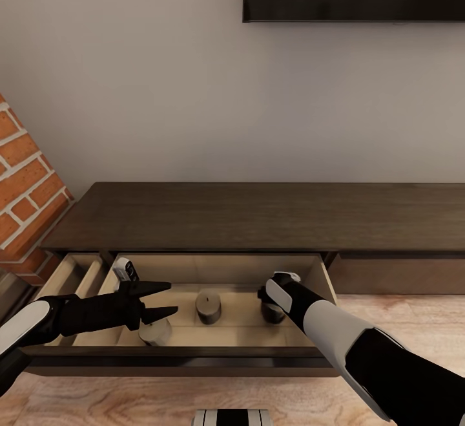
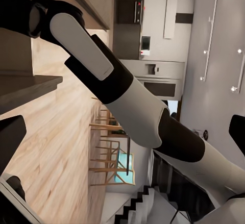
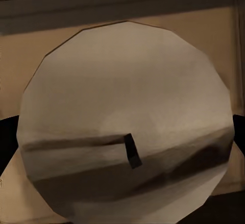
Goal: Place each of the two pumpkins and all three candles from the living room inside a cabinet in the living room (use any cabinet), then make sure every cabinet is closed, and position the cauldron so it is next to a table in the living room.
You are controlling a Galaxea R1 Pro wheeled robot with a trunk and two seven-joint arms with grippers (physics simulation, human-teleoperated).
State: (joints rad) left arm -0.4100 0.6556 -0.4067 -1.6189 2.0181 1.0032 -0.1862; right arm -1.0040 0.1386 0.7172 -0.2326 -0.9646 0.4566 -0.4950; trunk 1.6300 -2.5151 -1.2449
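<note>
Head view shows the long, low dark-brown wooden cabinet (image 1: 258, 216) with its pale drawer (image 1: 323, 271) pulled open, and 3 short grey stubby candles inside it: 1 at the left (image 1: 155, 332), 1 in the middle (image 1: 208, 306) and 1 at the right (image 1: 272, 313). The left gripper (image 1: 161, 300) hangs just above the left candle, and its 2 black fingers stand apart with nothing between them. The right gripper (image 1: 274, 297) reaches down onto the right candle, but its fingers are hidden by the wrist, so I cannot tell if they are apart or pressed on the wax.

I judge that the candles are light, stiff and a little smooth, so the best hold is across the round side, not on the wick.

Right wrist view gives what the head view cannot: the flat pale top of the right candle (image 3: 125, 122) very close, with its small dark wick (image 3: 131, 151). Left wrist view looks away over the right arm (image 2: 117, 89) to a light wooden floor (image 2: 56, 147).
</note>
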